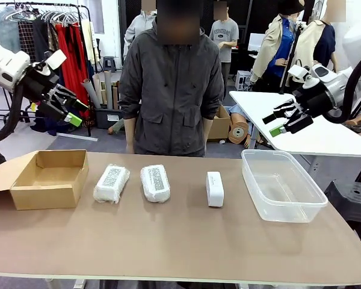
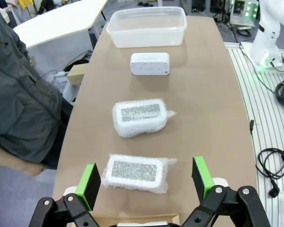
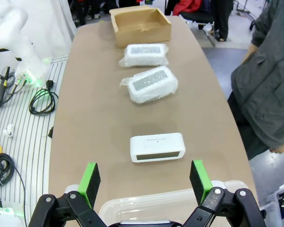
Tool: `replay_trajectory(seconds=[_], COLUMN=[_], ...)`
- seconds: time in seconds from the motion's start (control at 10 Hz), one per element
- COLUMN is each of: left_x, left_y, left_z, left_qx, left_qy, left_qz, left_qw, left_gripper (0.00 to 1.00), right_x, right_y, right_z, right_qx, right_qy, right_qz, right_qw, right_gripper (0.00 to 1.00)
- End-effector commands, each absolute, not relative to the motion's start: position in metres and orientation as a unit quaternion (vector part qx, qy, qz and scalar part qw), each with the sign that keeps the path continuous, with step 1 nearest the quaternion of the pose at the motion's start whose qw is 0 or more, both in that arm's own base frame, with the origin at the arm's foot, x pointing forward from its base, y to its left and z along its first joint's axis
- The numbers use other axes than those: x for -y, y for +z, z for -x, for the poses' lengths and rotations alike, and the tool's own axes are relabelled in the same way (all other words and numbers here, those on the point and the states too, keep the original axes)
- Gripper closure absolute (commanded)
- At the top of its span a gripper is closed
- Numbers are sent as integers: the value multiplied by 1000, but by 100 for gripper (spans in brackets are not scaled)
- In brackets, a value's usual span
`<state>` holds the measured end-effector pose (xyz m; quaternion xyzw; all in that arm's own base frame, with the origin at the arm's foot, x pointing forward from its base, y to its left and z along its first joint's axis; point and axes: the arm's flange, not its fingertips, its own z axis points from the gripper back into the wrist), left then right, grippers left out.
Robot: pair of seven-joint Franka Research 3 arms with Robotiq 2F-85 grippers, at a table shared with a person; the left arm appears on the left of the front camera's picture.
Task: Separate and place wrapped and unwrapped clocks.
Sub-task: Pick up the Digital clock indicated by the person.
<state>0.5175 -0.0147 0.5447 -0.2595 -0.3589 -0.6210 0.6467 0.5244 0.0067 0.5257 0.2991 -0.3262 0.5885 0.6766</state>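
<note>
A bubble-wrapped grey-faced clock [image 1: 112, 183], a second wrapped clock [image 1: 155, 182] and a bare white rounded clock [image 1: 215, 188] are laid along the brown tabletop [image 1: 168, 241], while the left tool [image 1: 77, 111] and right tool [image 1: 277, 124] are held wide open, empty.

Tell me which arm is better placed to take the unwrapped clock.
Right. The right gripper, open, hangs near the clear tub, next to the unwrapped clock; the left gripper hangs by the cardboard box, farther off.

The box [image 1: 48, 180] lies beneath the left gripper [image 2: 146, 182]. Ahead of that gripper, one row lies on the table [image 2: 208, 118]: near wrapped clock [image 2: 135, 171], far wrapped clock [image 2: 139, 116], unwrapped clock [image 2: 150, 64], container [image 2: 146, 39]. The container lies beneath the right gripper [image 3: 146, 176].
</note>
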Motion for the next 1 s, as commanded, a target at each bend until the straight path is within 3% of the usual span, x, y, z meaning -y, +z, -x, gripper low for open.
replay_trajectory(seconds=[0.0,0.9], left_x=[14,14], left_y=[546,546], left_z=[-517,-517], left_qx=[360,360], left_qy=[-621,-621], left_qz=[260,260], left_qw=[646,646], left_gripper=[0,0], right_x=[-8,-8], right_y=[527,527], right_z=[-524,-524], right_qx=[326,326], right_qy=[590,590], right_qz=[-299,-299], right_qw=[676,676], right_gripper=[0,0])
